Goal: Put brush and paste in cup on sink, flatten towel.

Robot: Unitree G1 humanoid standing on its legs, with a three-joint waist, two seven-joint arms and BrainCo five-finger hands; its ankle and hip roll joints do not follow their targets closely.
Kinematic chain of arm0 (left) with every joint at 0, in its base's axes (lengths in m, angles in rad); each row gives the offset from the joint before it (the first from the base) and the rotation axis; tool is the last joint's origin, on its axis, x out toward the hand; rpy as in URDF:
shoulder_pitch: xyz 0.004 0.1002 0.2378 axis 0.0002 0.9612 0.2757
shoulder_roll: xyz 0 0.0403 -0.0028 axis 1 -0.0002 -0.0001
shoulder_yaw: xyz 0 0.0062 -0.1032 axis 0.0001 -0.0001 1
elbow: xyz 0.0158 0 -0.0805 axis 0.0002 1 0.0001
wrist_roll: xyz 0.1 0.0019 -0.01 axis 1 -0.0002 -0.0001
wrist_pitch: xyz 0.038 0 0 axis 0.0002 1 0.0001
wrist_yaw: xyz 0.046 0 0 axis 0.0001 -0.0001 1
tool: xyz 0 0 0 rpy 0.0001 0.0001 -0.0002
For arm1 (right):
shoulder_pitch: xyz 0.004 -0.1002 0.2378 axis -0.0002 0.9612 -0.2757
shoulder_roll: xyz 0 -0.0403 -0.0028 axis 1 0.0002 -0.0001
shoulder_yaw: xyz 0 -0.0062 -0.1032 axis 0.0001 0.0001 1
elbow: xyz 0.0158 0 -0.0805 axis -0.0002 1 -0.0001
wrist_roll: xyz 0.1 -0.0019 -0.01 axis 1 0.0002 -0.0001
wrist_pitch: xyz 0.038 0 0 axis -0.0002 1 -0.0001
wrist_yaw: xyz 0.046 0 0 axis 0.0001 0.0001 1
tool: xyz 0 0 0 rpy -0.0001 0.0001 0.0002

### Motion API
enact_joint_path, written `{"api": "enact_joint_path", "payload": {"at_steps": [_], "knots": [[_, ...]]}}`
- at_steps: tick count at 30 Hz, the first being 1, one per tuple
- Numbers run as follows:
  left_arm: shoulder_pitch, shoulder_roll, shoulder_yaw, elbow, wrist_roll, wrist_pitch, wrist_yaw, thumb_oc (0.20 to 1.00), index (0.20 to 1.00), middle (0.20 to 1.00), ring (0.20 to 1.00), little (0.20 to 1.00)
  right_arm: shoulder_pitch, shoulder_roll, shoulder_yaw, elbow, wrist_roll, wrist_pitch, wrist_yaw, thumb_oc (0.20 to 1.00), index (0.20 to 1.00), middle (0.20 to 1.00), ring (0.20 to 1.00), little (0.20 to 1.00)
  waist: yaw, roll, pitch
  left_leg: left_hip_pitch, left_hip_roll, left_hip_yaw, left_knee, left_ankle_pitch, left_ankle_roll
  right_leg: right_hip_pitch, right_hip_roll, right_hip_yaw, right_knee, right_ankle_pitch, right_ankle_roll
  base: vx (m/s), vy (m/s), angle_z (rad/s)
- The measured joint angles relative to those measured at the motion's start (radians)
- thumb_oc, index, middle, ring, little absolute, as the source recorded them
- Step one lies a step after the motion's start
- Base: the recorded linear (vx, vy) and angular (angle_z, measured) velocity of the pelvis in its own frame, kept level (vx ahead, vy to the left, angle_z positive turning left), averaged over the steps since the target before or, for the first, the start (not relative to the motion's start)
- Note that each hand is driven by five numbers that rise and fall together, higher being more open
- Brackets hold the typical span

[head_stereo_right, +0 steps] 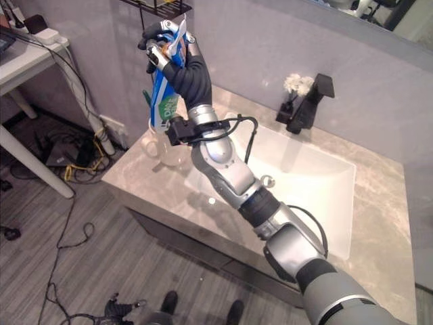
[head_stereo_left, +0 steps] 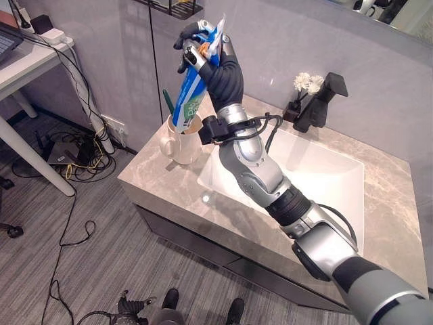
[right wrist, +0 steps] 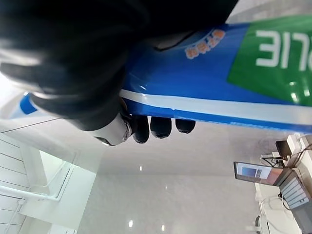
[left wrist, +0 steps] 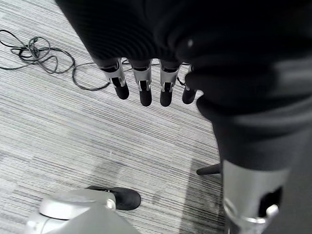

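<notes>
The left hand (left wrist: pixel 146 83) is hanging low over the grey striped floor (left wrist: pixel 58 141), its fingers (left wrist: pixel 142 90) straight and relaxed, holding nothing. On the stone counter (head_stereo_left: pixel 155 186), the white basin (head_stereo_left: pixel 318 176) is lying beside the cream cup (head_stereo_left: pixel 181 142), which is standing upright near the counter's left end. A dark green brush handle (head_stereo_left: pixel 167 101) is sticking up out of the cup at its far side. The right hand (head_stereo_left: pixel 216 64) is reaching above the cup with its fingers (right wrist: pixel 161 127) curled round the upper end of the blue and green paste tube (head_stereo_left: pixel 193 88). The tube is hanging nearly upright, its lower end dipping inside the cup's rim. Farther back, a black faucet (head_stereo_left: pixel 323 100) is standing behind the basin, with a small vase of white flowers (head_stereo_left: pixel 306 84) just beside it.
</notes>
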Motion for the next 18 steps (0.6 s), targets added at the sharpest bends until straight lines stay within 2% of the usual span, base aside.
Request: {"api": "enact_joint_path", "payload": {"at_steps": [6, 11, 18], "knots": [[-0.002, 0.0, 0.0, 0.001, 0.0, 0.0, 0.0, 1.0, 1.0, 1.0, 1.0, 1.0, -0.001, -0.002, 0.0, 0.029, -0.02, 0.007, -0.002, 0.2, 0.2, 0.2, 0.2, 0.2, 0.0, 0.001, 0.003, 0.0, 0.0, 0.0, -0.002, 0.0, 0.0, -0.002, 0.0, 0.0, 0.0, 0.0, 0.0, 0.0, 0.0, 0.0], [-0.01, 0.001, 0.0, 0.001, 0.001, -0.001, 0.001, 1.0, 1.0, 1.0, 1.0, 1.0, -0.019, -0.008, 0.0, 0.036, -0.096, 0.011, -0.022, 0.2, 0.2, 0.2, 0.2, 0.2, 0.0, -0.001, 0.023, -0.004, 0.001, 0.0, -0.003, -0.001, 0.0, -0.005, 0.0, 0.0, 0.0, -0.001, 0.001, 0.0, 0.0, 0.0], [-0.023, 0.001, 0.0, 0.001, 0.001, -0.003, 0.002, 1.0, 1.0, 1.0, 1.0, 1.0, -0.027, -0.009, 0.005, 0.042, -0.096, 0.034, -0.021, 0.2, 0.2, 0.2, 0.2, 0.2, 0.001, -0.003, 0.037, -0.019, 0.0, -0.001, -0.002, 0.0, 0.0, -0.021, 0.001, -0.002, 0.0, 0.0, 0.001, 0.0, 0.0, 0.0]]}}
